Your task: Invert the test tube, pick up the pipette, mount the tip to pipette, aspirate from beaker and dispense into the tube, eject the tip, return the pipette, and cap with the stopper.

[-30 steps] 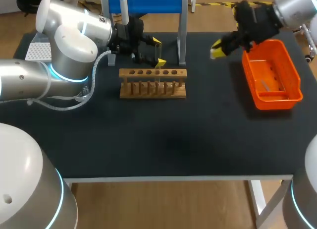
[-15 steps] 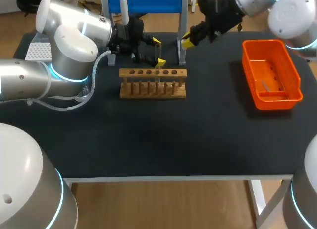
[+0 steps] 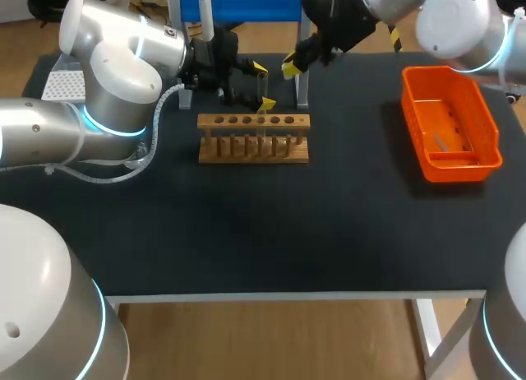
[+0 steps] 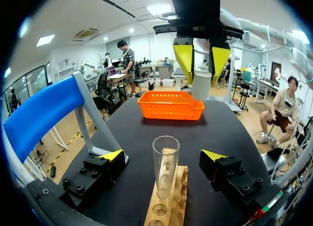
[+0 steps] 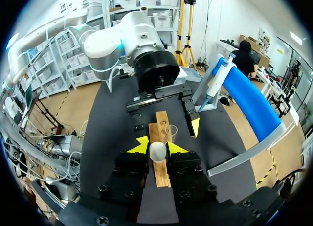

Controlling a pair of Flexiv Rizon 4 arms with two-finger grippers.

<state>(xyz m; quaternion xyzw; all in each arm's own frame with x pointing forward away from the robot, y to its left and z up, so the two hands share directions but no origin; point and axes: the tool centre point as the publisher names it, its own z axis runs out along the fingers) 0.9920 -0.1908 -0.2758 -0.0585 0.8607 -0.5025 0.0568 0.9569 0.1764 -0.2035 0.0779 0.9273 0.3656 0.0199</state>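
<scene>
A clear test tube (image 4: 165, 165) stands upright, mouth up, in the wooden rack (image 3: 253, 140). My left gripper (image 3: 263, 86) is open around the tube (image 3: 263, 117), one yellow finger on each side and neither touching it. My right gripper (image 3: 290, 68) hangs just behind the rack's right end, shut on a white stopper (image 5: 157, 151). From the left wrist view, the right gripper (image 4: 200, 57) and its stopper (image 4: 201, 85) are above and beyond the tube. The pipette (image 3: 205, 14) hangs on the blue stand (image 3: 246, 3).
An orange bin (image 3: 450, 123) sits at the right of the table, with a small item inside. A white tip box (image 3: 63, 85) lies at the far left. The stand's grey leg (image 3: 302, 67) rises just beside my right gripper.
My right arm has swung left from beside the orange bin to just behind the rack, carrying the stopper. The left arm and the tube have stayed still.
</scene>
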